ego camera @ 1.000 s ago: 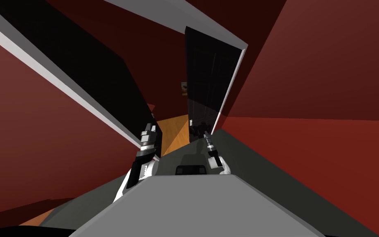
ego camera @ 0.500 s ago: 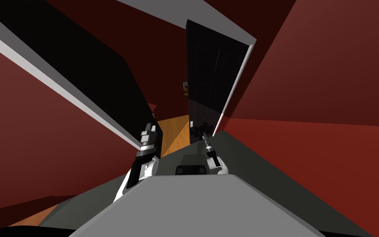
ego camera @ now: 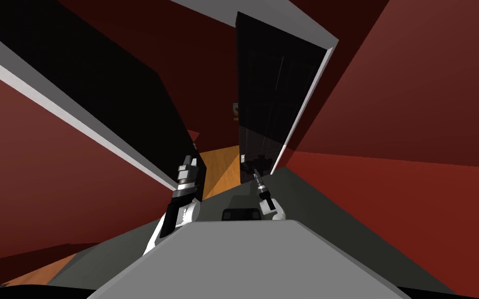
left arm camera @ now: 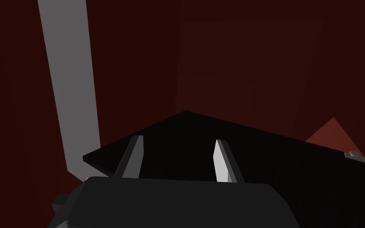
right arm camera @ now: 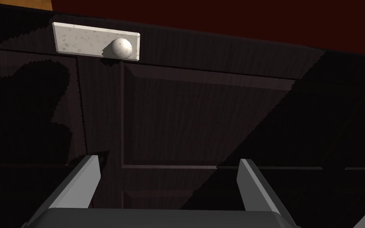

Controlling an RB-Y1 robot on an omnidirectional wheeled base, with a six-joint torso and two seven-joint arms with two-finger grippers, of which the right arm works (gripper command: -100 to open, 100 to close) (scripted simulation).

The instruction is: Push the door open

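Dark panelled door (right arm camera: 201,118) ajar, speckled round knob (right arm camera: 121,47)

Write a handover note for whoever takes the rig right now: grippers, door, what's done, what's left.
Right gripper: open, holding nothing, fingers aimed at the dark panelled door. I cannot tell whether they touch it.
Left gripper: open, holding nothing, over a flat black surface.
Door: its pale knob sits on a pale plate, ahead of the right fingers and not between them.
Done: the door stands ajar, with orange floor showing past its free edge.
Left: push the panel with the right arm until the door is wide open.
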